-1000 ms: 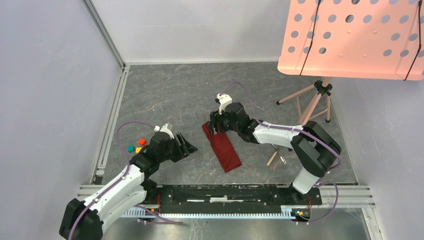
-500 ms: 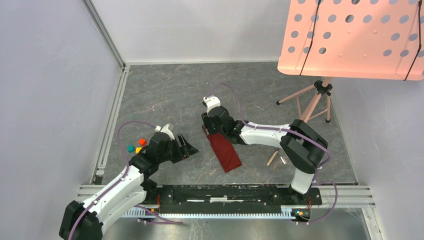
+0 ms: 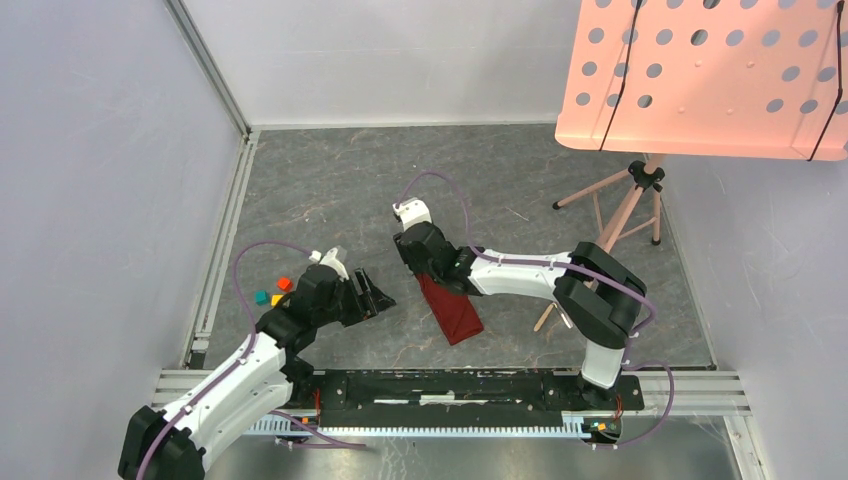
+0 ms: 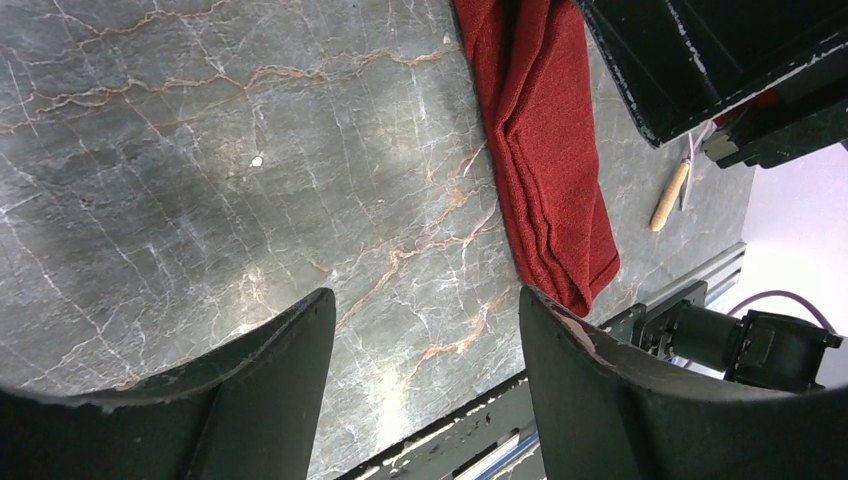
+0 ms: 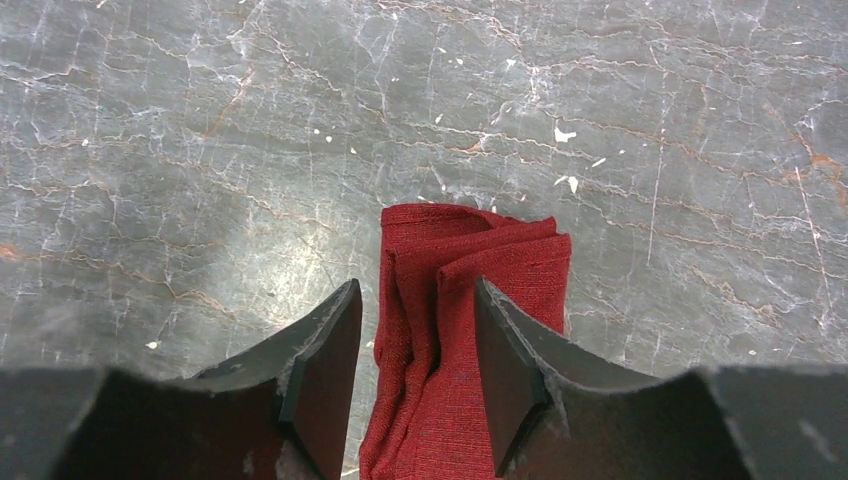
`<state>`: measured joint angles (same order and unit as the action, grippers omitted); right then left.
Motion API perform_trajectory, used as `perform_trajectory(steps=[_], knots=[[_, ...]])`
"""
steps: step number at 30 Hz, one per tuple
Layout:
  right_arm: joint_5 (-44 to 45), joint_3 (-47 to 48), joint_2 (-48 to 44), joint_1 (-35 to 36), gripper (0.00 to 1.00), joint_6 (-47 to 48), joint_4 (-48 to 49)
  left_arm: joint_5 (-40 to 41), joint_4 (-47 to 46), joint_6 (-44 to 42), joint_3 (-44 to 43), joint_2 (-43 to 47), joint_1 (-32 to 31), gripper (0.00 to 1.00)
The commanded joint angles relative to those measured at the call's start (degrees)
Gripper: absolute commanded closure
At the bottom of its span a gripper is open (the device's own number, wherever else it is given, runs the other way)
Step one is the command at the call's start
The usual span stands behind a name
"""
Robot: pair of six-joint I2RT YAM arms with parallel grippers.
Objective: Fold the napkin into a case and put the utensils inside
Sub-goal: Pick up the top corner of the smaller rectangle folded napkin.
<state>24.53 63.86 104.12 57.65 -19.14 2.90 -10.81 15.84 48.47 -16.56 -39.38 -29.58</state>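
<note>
Maroon napkin (image 3: 455, 310) lies on the grey marbled surface (image 3: 340, 190), folded to a narrow strip, slanting between the arms. I have the right end effector (image 5: 415, 290) above its far end, fingers part-spread over the folds. Left end effector (image 4: 427, 295) released, nothing in it, hovering over the surface just left of the strip. Utensils (image 3: 544, 318) lie right of the napkin, apart from it, partly hidden by the right arm.
</note>
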Motion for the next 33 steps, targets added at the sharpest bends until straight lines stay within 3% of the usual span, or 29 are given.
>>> perform_trajectory(steps=[1,8,16,20,22,30,33], knots=[[2.7,1.1,0.3,0.1,0.50,0.6,0.5,0.3,0.7,-3.0,-3.0,0.5,0.4,0.26],[2.7,0.2,0.4,0.1,0.57,1.1,2.5,4.2,6.0,-7.7,-8.6,0.2,0.4,0.25],[1.7,-0.1,1.3,0.1,0.49,1.2,2.7,3.9,4.9,-7.6,-10.4,-1.7,0.4,0.25],[1.4,-0.8,1.6,0.1,0.50,1.3,3.5,3.8,4.4,-7.1,-10.7,-2.1,0.4,0.25],[1.5,-1.0,1.6,0.1,0.53,1.4,3.7,4.1,4.7,-7.3,-11.1,-2.2,0.4,0.25],[2.5,-2.9,0.1,0.0,0.79,2.0,5.8,4.7,4.7,-8.4,-13.2,-4.9,0.4,0.24],[2.0,-3.9,-0.6,-0.1,0.93,2.2,6.9,4.9,2.8,-8.8,-14.0,-7.0,0.4,0.23]])
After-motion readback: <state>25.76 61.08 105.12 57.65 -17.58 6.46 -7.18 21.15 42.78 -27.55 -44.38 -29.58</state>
